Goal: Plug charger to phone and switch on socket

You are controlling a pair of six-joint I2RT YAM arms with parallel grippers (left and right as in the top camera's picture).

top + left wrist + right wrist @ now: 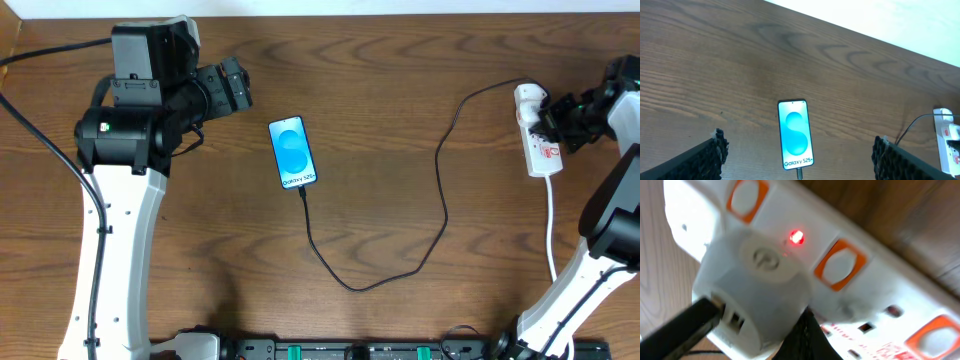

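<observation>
The charger sits plugged into socket and phone.

Left arm: white tapered link, black blocky joint housings, green LED, black cable down its side. Left fingers: black, rough foam-like pads. Right arm: same white link, black joints.

This looks like a robotics lab bench — a plain wood-grain table with a white-and-black left arm and right arm standing at its sides. A black equipment rail with green fittings runs along the near edge.
</observation>
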